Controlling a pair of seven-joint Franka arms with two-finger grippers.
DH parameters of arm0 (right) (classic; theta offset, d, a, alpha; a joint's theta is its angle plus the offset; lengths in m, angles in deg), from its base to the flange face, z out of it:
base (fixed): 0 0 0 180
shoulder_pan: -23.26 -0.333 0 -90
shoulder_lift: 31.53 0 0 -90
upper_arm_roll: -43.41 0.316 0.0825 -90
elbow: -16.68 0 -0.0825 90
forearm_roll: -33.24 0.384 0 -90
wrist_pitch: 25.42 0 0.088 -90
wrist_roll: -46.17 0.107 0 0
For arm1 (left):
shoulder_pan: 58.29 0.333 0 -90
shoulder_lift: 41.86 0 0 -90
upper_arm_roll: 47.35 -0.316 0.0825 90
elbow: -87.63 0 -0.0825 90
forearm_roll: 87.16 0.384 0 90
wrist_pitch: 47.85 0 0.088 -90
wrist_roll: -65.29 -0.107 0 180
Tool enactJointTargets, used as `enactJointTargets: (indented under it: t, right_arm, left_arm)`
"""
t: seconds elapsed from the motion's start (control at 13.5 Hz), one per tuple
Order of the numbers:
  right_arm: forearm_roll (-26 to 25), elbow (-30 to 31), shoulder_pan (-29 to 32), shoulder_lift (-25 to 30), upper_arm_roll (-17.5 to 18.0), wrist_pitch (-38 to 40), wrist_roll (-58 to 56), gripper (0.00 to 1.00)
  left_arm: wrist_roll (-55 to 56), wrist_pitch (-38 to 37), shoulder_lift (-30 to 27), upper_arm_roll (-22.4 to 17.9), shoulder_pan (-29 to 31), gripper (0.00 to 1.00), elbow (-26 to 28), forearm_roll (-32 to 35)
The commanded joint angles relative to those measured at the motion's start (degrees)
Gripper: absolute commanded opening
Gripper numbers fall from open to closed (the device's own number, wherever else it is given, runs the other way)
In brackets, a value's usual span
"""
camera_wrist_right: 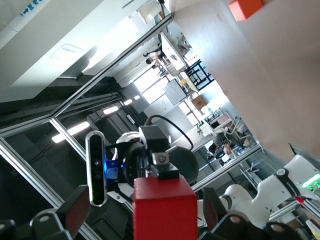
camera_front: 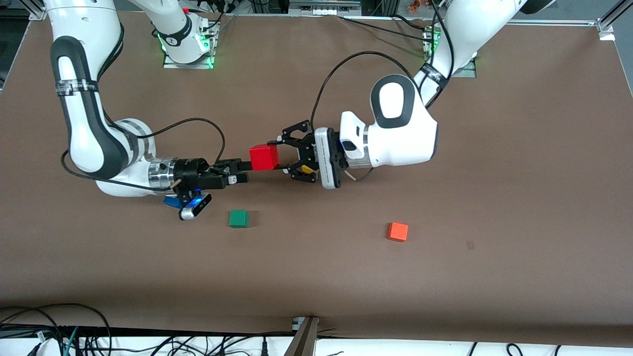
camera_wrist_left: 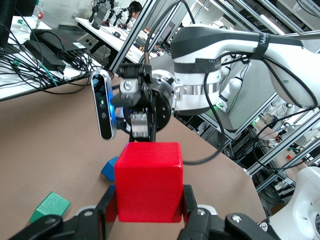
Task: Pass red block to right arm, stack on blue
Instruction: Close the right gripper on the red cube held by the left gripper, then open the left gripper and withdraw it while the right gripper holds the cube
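Observation:
The red block hangs in the air over the middle of the table, with my left gripper shut on it; in the left wrist view its fingers press two sides of the red block. My right gripper faces it, level with it and open. In the right wrist view the red block sits between that gripper's spread fingers with a gap on each side. The blue cube lies on the table under the right wrist, partly hidden, and the blue cube also shows past the red one.
A green cube lies on the brown table, nearer the front camera than the grippers. An orange cube lies toward the left arm's end. A black cable loops from the right wrist.

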Motion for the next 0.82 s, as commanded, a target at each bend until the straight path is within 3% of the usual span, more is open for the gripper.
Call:
enactJointTargets:
  t: [0.0, 0.15, 0.45, 0.52, 0.67, 0.74]
  right_arm:
    - [1.9, 4.2, -0.1, 2.0, 1.4, -0.5, 0.4, 1.00]
    - [1.9, 4.3, -0.2, 2.1, 1.6, -0.3, 1.2, 0.98]
    - [1.2, 4.3, 0.0, 4.1, 1.3, 0.4, 4.0, 0.61]
    - [1.0, 4.3, 0.0, 4.4, 1.3, 0.5, 4.1, 0.50]
    - [1.0, 3.9, 0.1, 4.4, 1.0, 0.4, 4.1, 0.17]
    - [0.9, 3.6, 0.5, 4.3, 0.9, 0.4, 3.9, 0.12]
  left_arm:
    - [-0.2, 0.6, 2.8, -0.3, -1.4, 0.00, -4.3, -1.6]
    - [-0.2, 0.7, 2.8, -0.3, -1.3, 0.00, -4.2, -1.6]
    - [1.2, 0.7, 2.9, -0.3, -1.3, 0.00, -4.4, -1.6]
    - [1.7, 0.7, 2.9, -0.3, -1.3, 0.00, -4.4, -1.6]
    - [3.9, 0.7, 2.8, -0.3, -1.3, 0.00, -4.5, -1.6]
    - [4.1, 0.7, 2.8, -0.3, -1.2, 0.00, -4.5, -1.6]
